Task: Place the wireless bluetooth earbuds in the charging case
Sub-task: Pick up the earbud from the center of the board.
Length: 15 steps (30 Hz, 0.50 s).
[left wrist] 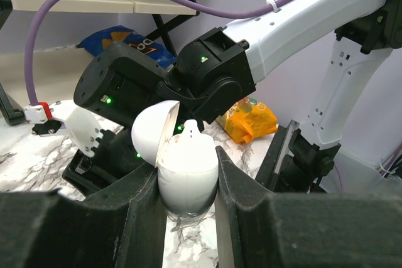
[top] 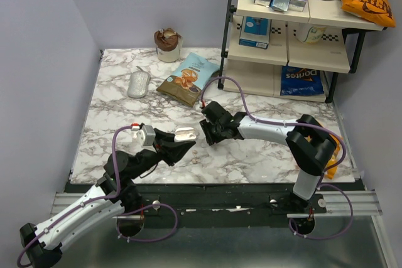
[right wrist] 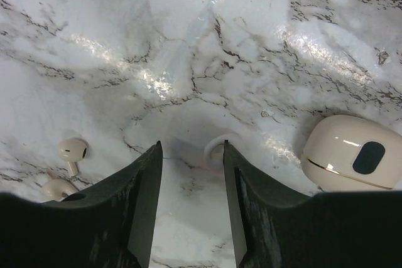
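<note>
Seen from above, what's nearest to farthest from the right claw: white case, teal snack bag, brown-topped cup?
1. Small white oval plastic case, just left of right claw.
2. Teal snack bag, farther back.
3. Brown-topped cup, at the back.

From high over the near edge, the top external camera looks down on the whole marble table (top: pixel 264 158). The left wrist camera looks low and close past the charging case (left wrist: pixel 187 167) at the right arm (left wrist: pixel 295 29). The right wrist camera faces down, close over that same marble.
</note>
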### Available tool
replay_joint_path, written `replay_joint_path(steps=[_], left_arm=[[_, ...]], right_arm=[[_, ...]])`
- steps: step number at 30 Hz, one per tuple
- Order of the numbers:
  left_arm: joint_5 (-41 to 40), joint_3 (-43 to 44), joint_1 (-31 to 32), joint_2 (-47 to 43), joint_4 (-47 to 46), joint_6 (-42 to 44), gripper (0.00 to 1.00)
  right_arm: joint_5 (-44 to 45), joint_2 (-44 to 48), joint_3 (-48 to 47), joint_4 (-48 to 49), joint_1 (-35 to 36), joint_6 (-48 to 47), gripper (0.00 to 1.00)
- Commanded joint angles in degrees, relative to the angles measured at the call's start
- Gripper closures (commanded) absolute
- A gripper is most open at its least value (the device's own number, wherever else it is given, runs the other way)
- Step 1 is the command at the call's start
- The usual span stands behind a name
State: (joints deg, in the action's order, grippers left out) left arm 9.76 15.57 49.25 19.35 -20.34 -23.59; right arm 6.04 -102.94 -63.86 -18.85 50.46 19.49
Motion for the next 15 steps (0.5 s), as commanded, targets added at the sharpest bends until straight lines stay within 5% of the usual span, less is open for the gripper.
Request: replay_joint_path(steps=[1,15], left_arm=[[-0.8,-0.3,0.4,-0.1,0.3,0.3,1.0],[-0.9,-0.3,0.4,0.2,-0.1,0.3,1.0]], right_arm=[[2.6,0.3,2.1,-2.3,0.0,0.7,0.49],[5.6,1.5,4.0,-2.9,-0.7,1.6,0.59]])
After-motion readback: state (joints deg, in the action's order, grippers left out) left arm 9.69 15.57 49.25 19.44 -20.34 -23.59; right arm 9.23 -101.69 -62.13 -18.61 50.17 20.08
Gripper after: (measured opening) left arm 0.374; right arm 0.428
